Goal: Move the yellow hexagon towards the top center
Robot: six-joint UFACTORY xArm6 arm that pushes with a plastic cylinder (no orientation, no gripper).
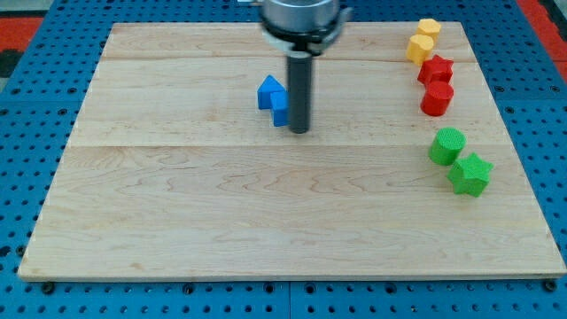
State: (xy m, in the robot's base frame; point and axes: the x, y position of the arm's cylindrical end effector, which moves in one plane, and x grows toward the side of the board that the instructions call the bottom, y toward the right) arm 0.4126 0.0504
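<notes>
Two yellow blocks touch each other at the view's top right. The upper one (429,28) has a faceted, hexagon-like outline; the lower one (420,48) is blockier, and its shape is hard to make out. My tip (299,131) rests on the wooden board (177,221) near the top centre, far to the left of the yellow blocks. It stands right beside two blue blocks, a peaked one (269,91) and a smaller one (281,110), on their right side.
Below the yellow blocks, down the right side, are a red star-like block (436,69), a red cylinder (437,98), a green cylinder (446,145) and a green star (469,174). Blue pegboard (27,106) surrounds the board.
</notes>
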